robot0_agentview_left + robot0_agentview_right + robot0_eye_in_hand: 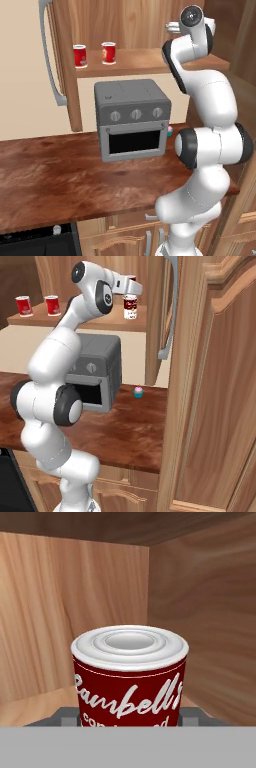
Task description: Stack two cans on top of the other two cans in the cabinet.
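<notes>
The gripper (131, 287) clenches a red-and-white can (130, 677) between its fingers, above another can (130, 307) (right base view alone reveals that) near the shelf's (100, 321) right end.

Four cans (23, 305) (52, 305) (130, 307) – one toaster oven (132, 119) – one cupcake (138, 392)

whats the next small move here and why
Probably let go of the dark red and white can. The gripper looks shut on it, another can seems to sit under it in the right base view, and the two red cans at the far end have nothing on top.
</notes>
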